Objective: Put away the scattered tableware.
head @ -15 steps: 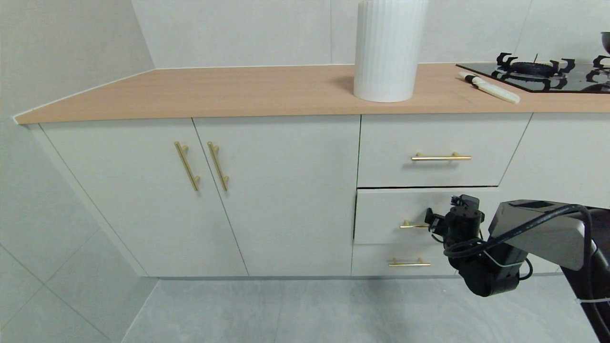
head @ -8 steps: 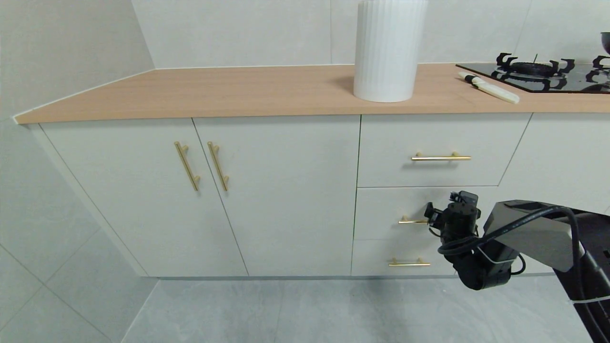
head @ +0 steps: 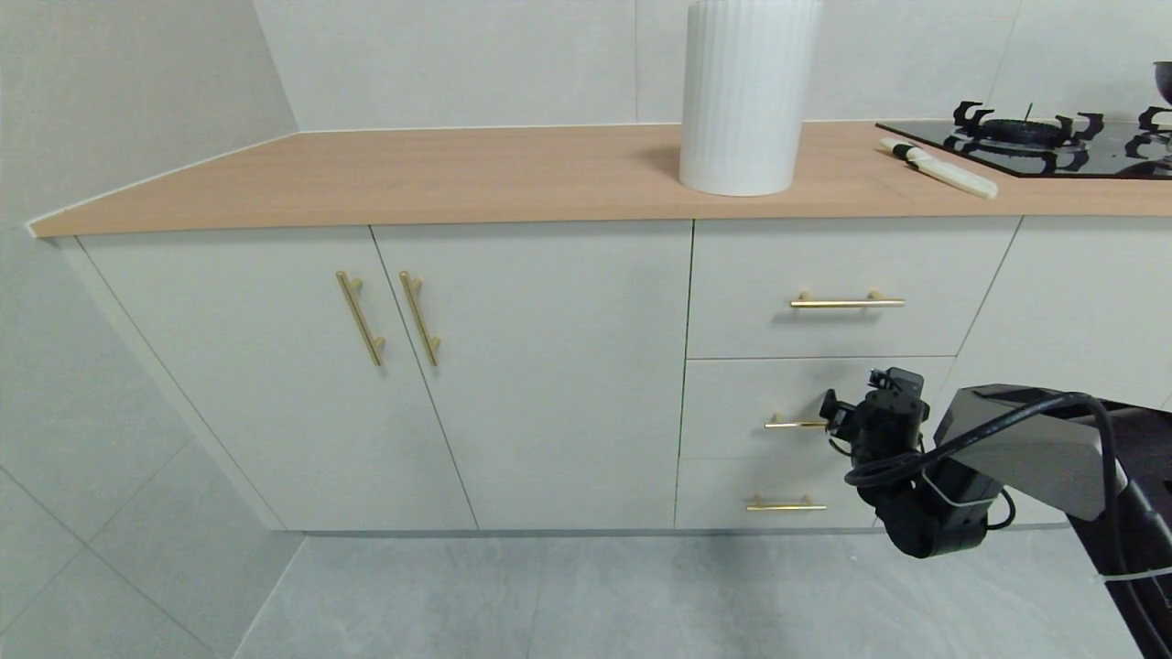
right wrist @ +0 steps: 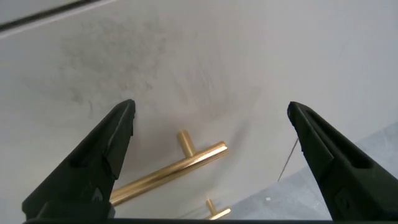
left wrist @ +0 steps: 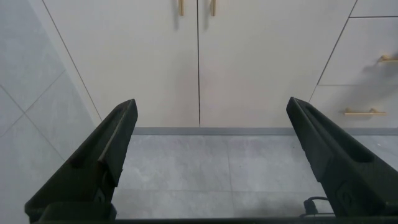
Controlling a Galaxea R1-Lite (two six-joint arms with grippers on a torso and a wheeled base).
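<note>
Half the middle drawer handle (head: 789, 424) hides behind the spread right hand (head: 828, 416).

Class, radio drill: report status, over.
Left gripper open, empty. Right gripper open, at middle drawer handle, not gripping. Brush lies on counter beside hob. Nothing between gripper and handle.

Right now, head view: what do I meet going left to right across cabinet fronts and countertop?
left door handle → right door handle → white ribbed canister → brush
</note>
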